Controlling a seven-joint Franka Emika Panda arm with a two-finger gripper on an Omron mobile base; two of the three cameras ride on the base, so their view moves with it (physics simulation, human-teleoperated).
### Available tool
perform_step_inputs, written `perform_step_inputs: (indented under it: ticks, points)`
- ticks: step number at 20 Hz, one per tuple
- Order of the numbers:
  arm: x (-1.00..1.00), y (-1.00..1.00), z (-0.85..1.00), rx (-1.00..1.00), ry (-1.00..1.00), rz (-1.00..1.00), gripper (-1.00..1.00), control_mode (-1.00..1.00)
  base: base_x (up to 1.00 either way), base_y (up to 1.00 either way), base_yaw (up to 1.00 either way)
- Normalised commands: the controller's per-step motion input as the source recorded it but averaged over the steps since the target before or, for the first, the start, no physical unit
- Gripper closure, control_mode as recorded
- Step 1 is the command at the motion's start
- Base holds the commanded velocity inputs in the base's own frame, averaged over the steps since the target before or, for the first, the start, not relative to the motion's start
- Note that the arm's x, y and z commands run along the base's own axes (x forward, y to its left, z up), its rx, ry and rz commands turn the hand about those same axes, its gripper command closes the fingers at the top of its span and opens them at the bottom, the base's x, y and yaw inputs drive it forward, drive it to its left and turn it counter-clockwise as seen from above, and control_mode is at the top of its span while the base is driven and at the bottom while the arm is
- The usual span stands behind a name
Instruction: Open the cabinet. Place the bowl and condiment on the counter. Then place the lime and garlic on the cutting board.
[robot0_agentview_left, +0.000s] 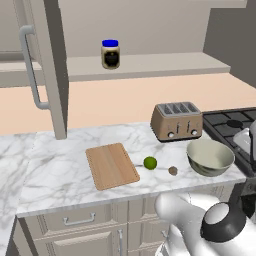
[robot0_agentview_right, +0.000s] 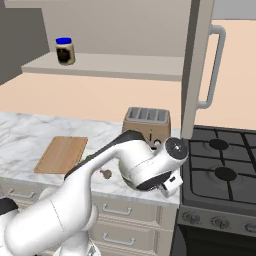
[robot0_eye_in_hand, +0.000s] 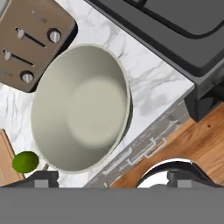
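Gripper (robot0_eye_in_hand: 109, 177) spread wide, jaws well apart, holding nothing; the two dark fingertips (robot0_eye_in_hand: 41, 178) stand at the bottom of the hand view, looking down into the bowl (robot0_eye_in_hand: 81, 109), touching none of it as far as can be seen. Bowl upright on the counter (robot0_agentview_left: 50, 165), beside the toaster (robot0_agentview_left: 177, 121) and near the stove (robot0_agentview_left: 232, 122), close to the counter's front edge.

Lime (robot0_agentview_left: 150, 162) on the counter just right of the board (robot0_agentview_left: 111, 165), not on it; seen too in the hand view at the bowl's rim, apart from it. Garlic (robot0_agentview_left: 173, 171) on the counter between lime and bowl, touching neither. Board lying flat, bare.

Cabinet door (robot0_agentview_left: 47, 65) swung open, long bar handle (robot0_agentview_left: 31, 67) facing out. Jar (robot0_agentview_left: 110, 54) upright on the cabinet shelf (robot0_agentview_left: 150, 65), blue lid on top, well apart from the rest. Dark label on the jar, too small to read; no writing legible on the toaster, just slots, sliders and knobs in the hand view.
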Motion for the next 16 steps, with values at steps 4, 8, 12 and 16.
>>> perform_step_inputs:
  ticks: [4,8,12,16]
  points:
    - [-0.34,0.45,0.41,-0.09,0.00,0.00,-1.00,-1.00,0.00,0.00,0.00]
    - [-0.36,0.43,0.57,-0.08,0.00,0.00,-1.00,-1.00,0.00,0.00,0.00]
    - [-0.32,0.36,0.66,-0.07,0.00,0.00,-1.00,-1.00,0.00,0.00,0.00]
    - [-0.33,0.30,0.70,-0.09,0.00,0.00,-1.00,-1.00,0.00,0.00,0.00]
